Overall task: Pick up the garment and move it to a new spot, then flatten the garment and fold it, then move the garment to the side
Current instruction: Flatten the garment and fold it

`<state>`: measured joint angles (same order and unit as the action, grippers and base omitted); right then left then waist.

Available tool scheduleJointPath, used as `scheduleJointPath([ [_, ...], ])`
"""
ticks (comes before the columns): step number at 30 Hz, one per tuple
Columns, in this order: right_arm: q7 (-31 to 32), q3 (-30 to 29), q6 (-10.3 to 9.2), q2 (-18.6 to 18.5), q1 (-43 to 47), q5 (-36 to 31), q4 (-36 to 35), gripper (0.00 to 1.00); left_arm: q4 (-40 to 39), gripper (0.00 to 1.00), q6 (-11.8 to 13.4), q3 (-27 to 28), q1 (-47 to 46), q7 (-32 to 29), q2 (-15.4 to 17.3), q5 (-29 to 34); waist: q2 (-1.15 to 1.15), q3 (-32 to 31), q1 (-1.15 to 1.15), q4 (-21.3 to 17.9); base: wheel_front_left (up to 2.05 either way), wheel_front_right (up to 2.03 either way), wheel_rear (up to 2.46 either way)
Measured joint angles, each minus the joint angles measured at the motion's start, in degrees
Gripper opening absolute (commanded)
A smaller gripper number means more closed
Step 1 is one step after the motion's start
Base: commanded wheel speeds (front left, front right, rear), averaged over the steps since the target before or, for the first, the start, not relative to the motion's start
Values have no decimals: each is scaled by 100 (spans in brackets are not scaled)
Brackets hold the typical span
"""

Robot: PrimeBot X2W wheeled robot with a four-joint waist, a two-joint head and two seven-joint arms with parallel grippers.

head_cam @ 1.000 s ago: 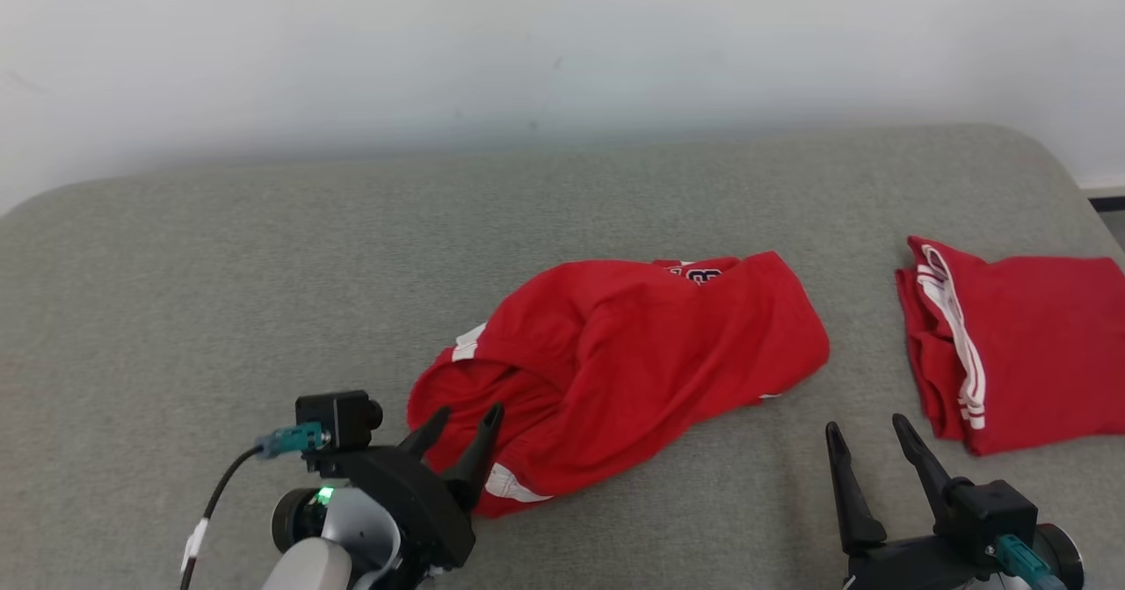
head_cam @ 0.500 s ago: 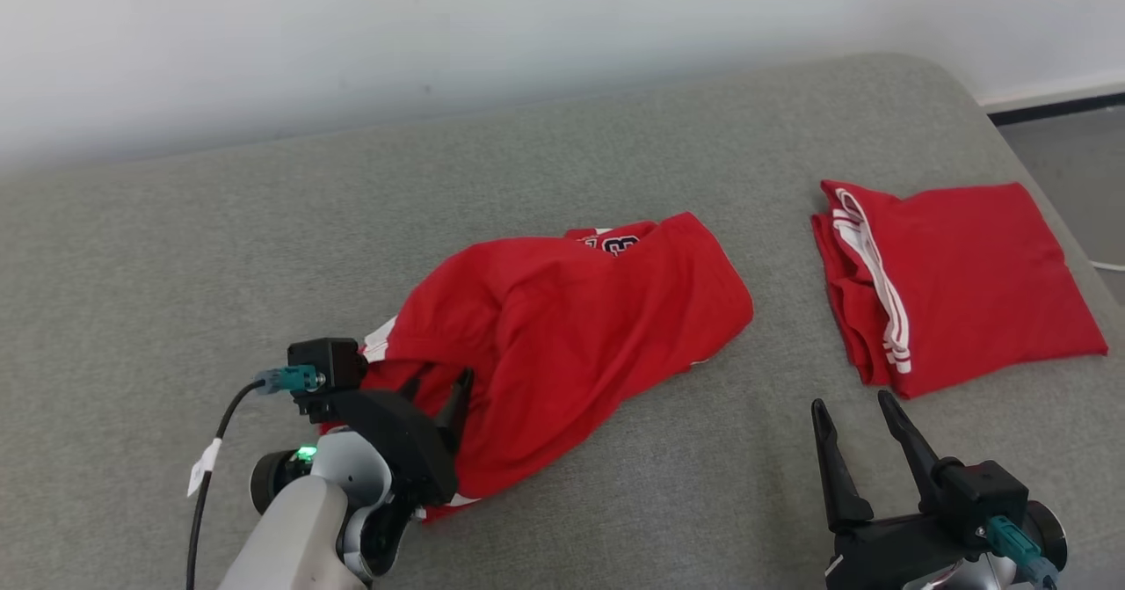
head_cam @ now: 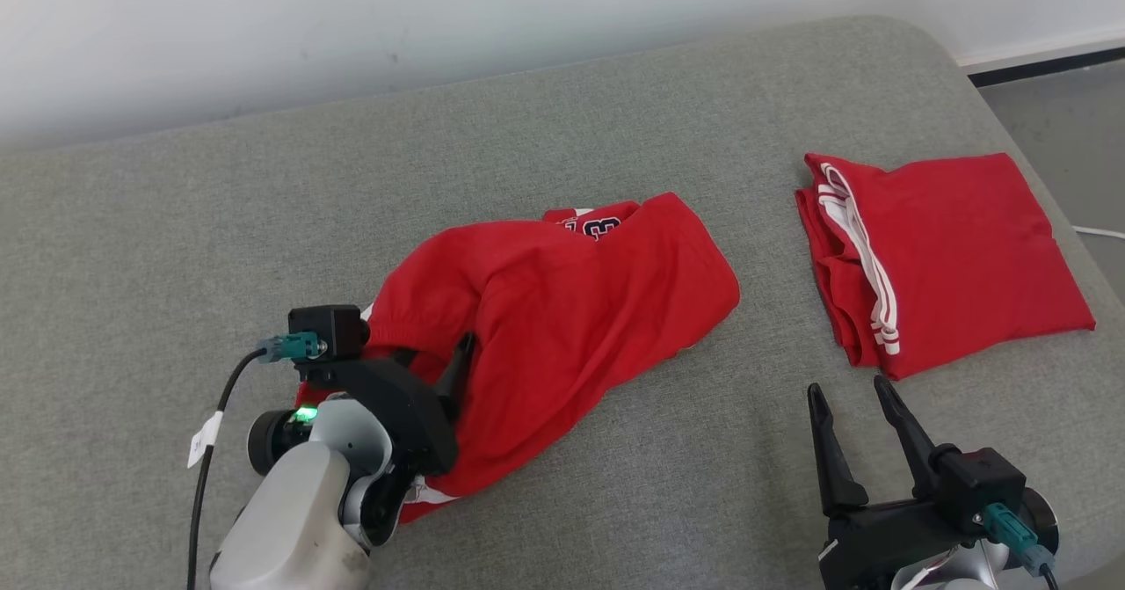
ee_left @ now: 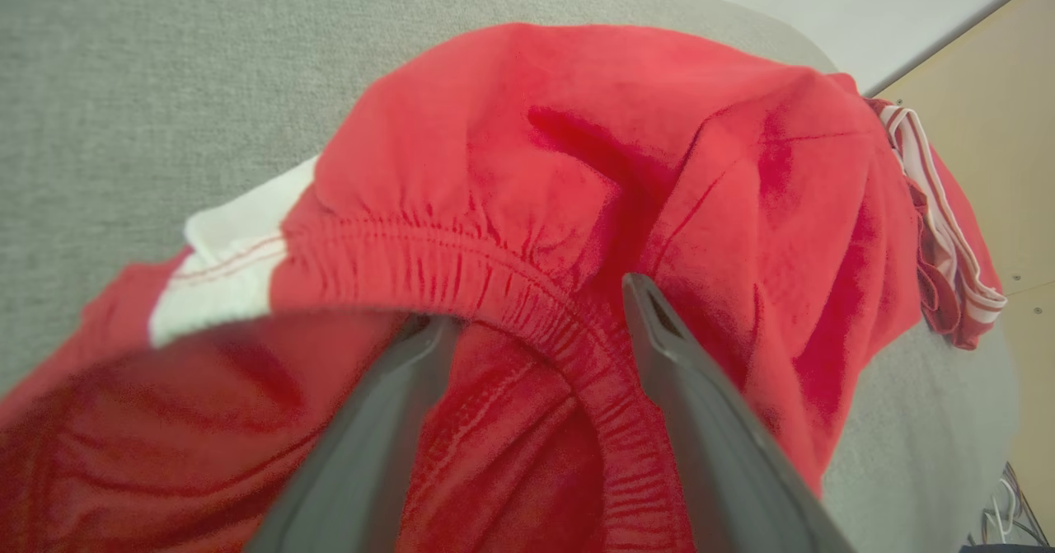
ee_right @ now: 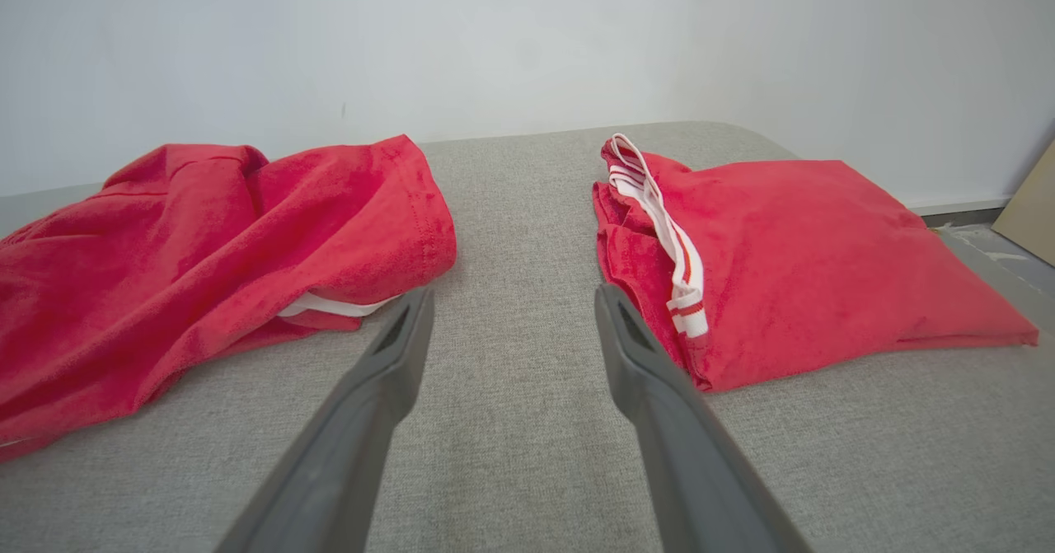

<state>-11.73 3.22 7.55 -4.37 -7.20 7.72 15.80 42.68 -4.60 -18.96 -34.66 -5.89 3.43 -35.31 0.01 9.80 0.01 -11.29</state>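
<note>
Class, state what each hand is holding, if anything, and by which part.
Nothing is held. The left hand stands open astride the crumpled red shorts' elastic waistband; the right hand is open and empty.

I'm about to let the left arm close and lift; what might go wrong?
1. The open left gripper straddles the bunched waistband; closing may pinch several layers, so the crumpled garment lifts tangled.
2. The folded garment lies nearby on the right; a dragged hem might disturb it.
</note>
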Motion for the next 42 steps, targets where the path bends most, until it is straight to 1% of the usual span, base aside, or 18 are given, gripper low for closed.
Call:
scheduleJointPath([
  [4, -40, 42, 0, 27, -37, 29, 54, 100, -74, 100, -78, -88, -86, 237, -15, -4, 0, 6, 0, 28, 0, 0, 0],
  [6, -43, 40, 0, 27, -54, 31, 67, 100, -73, 100, -101, -124, -104, 202, -18, -30, 0, 5, 0, 39, 0, 0, 0],
  [7, -47, 38, 0, 27, -70, 33, 77, 100, -71, 96, -107, -163, -110, 167, -23, -64, 0, 4, -1, 50, 0, 0, 0],
  [9, -62, 41, 0, 27, -91, 33, 93, 100, -69, 95, -146, -242, -113, 76, -27, -73, 0, 1, -1, 67, 0, 0, 0],
  [12, -71, 37, 0, 29, -101, 33, 112, 100, -69, 41, -154, -307, -121, 29, -33, -111, 0, 5, 0, 81, 0, 0, 0],
  [13, -73, 35, 0, 30, -107, 33, 115, 100, -69, 15, -156, -319, -121, 29, -35, -120, 0, 6, -1, 82, 0, 0, 0],
  [14, -75, 34, 0, 30, -113, 33, 119, 100, -70, 0, -165, -328, -122, 34, -36, -136, 0, 8, -1, 83, 0, 0, 0],
  [18, -91, 16, 0, 31, -133, 33, 129, 100, -221, 0, -189, -129, -197, 442, -15, -308, 0, 12, -1, 104, 0, 0, 0],
  [22, -97, -18, 0, 27, -132, 35, 121, 100, -405, 0, -79, 133, -339, 864, 127, -353, 0, 19, -1, 160, 0, 0, 0],
  [27, -88, 70, 0, 19, -150, 88, 92, 100, -387, 0, 151, 379, -492, 1090, 366, -353, 0, 98, -1, 191, 0, 0, 0],
  [31, -62, 200, 0, 7, -299, 136, 43, 100, -229, 0, 344, 643, -723, 1256, 613, -374, 0, 235, -1, 160, 0, 0, 0],
  [37, -26, 296, 0, -57, -426, 146, 2, 100, 179, 0, 601, 937, -1028, 1435, 849, -457, 0, 501, 0, 55, 0, 0, 0],
  [42, -10, 320, 0, -108, -464, 176, -43, 100, 472, 0, 940, 1220, -1212, 1729, 926, -553, 0, 716, 0, -46, 0, 0, 0],
])
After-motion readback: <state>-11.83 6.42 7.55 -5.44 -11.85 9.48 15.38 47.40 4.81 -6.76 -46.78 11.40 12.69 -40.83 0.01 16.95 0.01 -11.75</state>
